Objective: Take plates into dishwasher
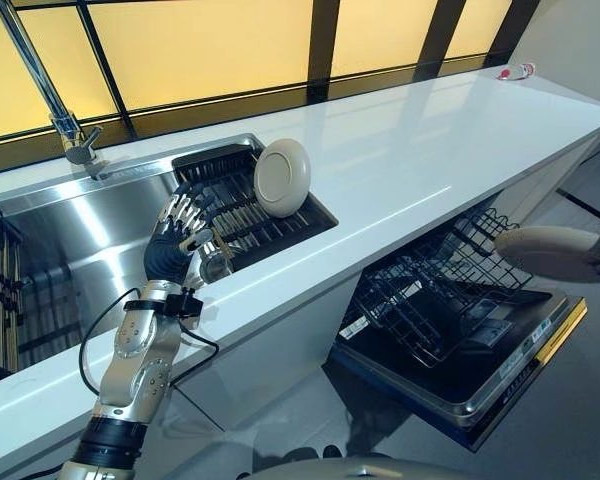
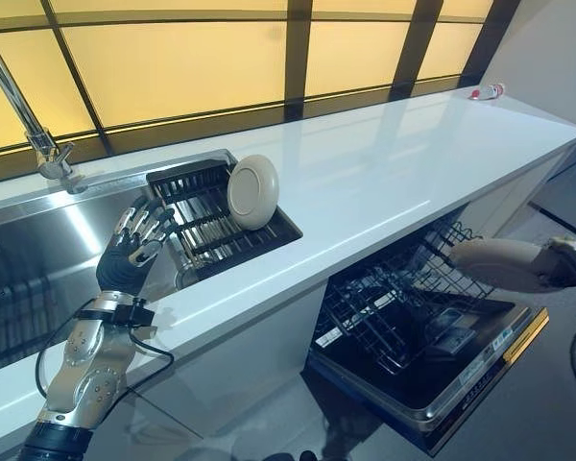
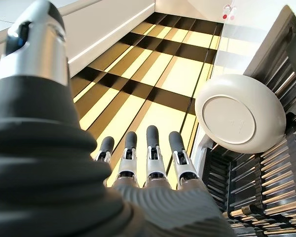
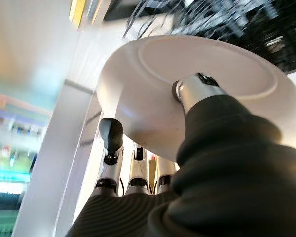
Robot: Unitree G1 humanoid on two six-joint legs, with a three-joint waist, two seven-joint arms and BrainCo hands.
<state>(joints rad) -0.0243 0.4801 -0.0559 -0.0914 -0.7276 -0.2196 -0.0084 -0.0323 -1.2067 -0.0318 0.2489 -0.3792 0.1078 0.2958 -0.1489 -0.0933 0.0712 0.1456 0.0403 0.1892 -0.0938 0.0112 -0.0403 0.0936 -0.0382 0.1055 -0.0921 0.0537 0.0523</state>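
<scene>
A cream plate (image 1: 282, 177) stands on edge in the black drying rack (image 1: 242, 205) over the sink; its underside shows in the left wrist view (image 3: 240, 113). My left hand (image 1: 176, 236) is open, fingers straight, hovering at the rack's near-left corner, short of that plate. My right hand (image 4: 197, 89) is shut on a second cream plate (image 1: 551, 252), thumb on one face and fingers on the other, holding it nearly upright above the open dishwasher's wire rack (image 1: 442, 281).
The dishwasher door (image 1: 490, 370) lies open below the white counter (image 1: 410, 160). A steel sink (image 1: 70, 240) with a tall tap (image 1: 65, 110) lies left of the rack. A small red-and-white item (image 1: 515, 71) lies at the counter's far end.
</scene>
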